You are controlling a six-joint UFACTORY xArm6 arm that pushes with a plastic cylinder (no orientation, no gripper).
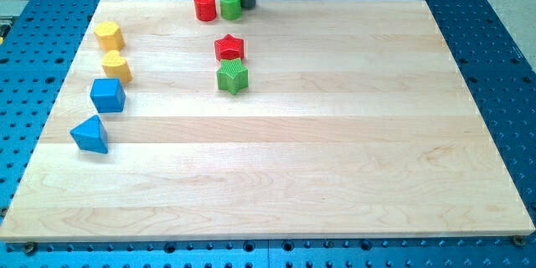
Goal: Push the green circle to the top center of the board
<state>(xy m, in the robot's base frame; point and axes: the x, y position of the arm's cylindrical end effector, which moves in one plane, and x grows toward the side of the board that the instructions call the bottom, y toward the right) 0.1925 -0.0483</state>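
Camera view shows the wooden board [335, 134], with the green circle [230, 5] at its top centre, close to the red circle [204, 6] on the view's left. My tip [248, 5], a bare rod without jaws, touches the green circle's right.

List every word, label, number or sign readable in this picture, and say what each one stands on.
None: no text, number or sign shows anywhere.
The wooden board is bare wood.
The green circle, red circle and other blocks carry no markings.
My tip, right of the green circle, is plain and dark.
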